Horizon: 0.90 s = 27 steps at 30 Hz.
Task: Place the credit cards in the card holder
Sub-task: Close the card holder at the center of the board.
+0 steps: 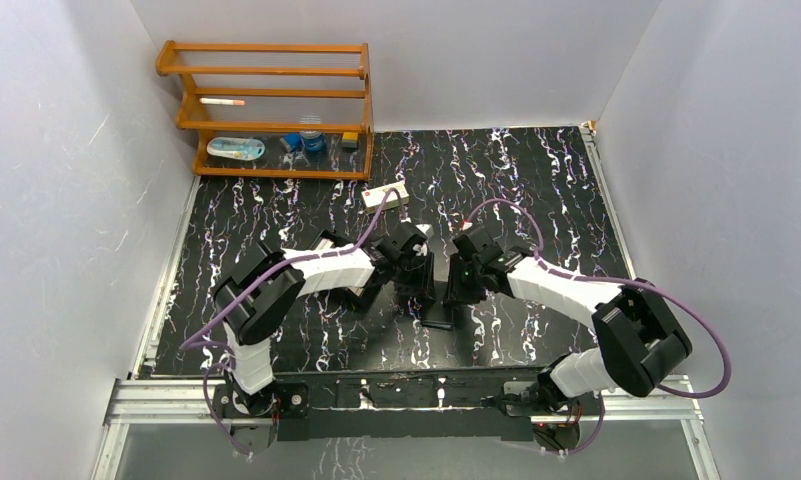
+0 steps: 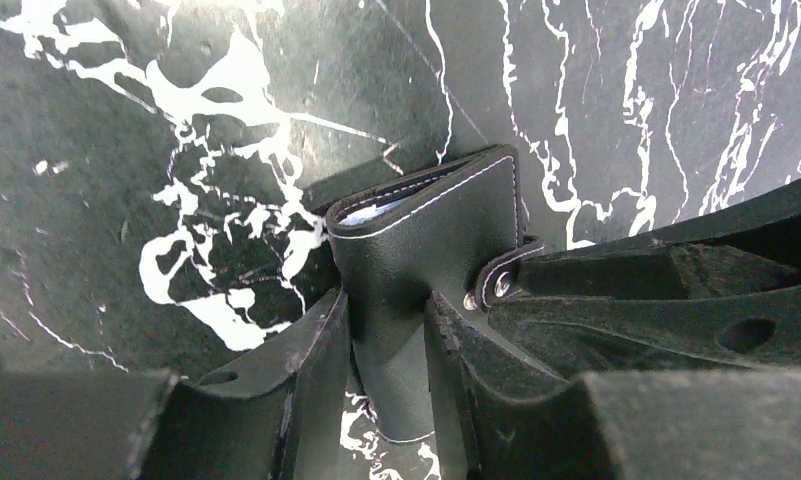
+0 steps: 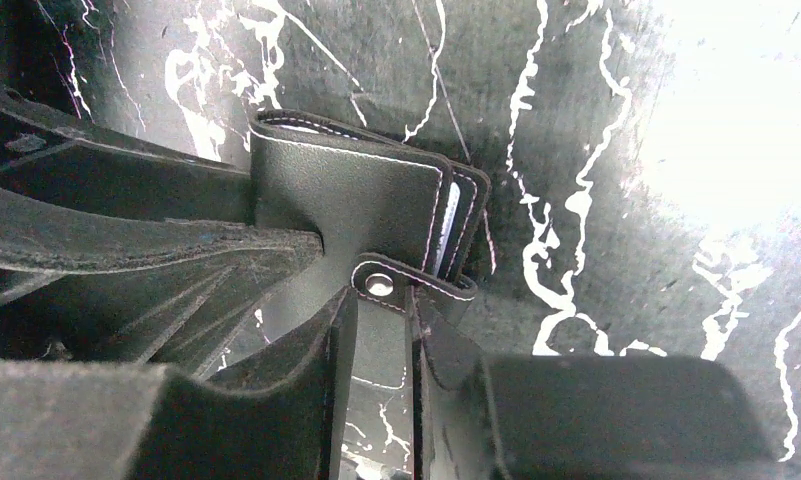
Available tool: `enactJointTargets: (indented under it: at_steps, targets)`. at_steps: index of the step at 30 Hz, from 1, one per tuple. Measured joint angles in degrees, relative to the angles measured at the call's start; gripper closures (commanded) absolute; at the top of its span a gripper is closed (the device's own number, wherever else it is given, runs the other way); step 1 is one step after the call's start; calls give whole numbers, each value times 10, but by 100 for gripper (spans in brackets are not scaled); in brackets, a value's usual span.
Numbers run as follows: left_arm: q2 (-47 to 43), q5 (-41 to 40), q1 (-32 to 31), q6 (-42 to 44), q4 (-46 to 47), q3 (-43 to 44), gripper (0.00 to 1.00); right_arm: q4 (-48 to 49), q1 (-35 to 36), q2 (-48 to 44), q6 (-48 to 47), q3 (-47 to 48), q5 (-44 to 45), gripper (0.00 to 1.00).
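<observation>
Reaches inward with both arms over the middle of the table (image 1: pixel 276 210). Lifts the left arm (image 1: pixel 321 268) from its base at the near edge, bends it at a raised elbow and lays the white forearm rightward, wrist tipped down. Sets the right arm (image 1: pixel 566 290) much the same from the other side, with the elbow out to the right, the forearm slanted left and away, and the wrist bowed down. Has the two wrists close together, nearly facing, just apart in the top view.

Holds the holder (image 2: pixel 426 235) between them: black, folded shut, with pale stitching along the edge. Cannot tell whether it rests on the table or hangs clear of it.

Pinches it with the left gripper (image 2: pixel 388 320), one finger (image 2: pixel 306 370) pressed against each flat face, on the nearer half in the left wrist view.

Meets the tab (image 3: pixel 381 285) with the right gripper (image 3: pixel 381 312), coming in crosswise to the left one. Has the tab and its metal snap right at the fingertips, a finger on either side. Cannot tell whether that pair presses the tab or stands slightly parted from it.

Shows the cards (image 3: pixel 452 215) only as a thin white edge, tucked between the two covers at the holder's open side, on the far edge in both wrist views.
</observation>
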Motion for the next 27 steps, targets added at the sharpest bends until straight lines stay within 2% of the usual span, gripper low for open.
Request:
enactJointTargets:
  at_steps: [9,20,27]
  targets:
    - [-47,30,-6,-71,61,-87,70,-29,37,-16,66,3,72,67]
    - [-68,35,-8,-123,95,-121,68,-89,90,-15,107,47,133,66]
    - [-149,28,-9,-155,118,-170,63,-136,124,-16,164,76,183,66]
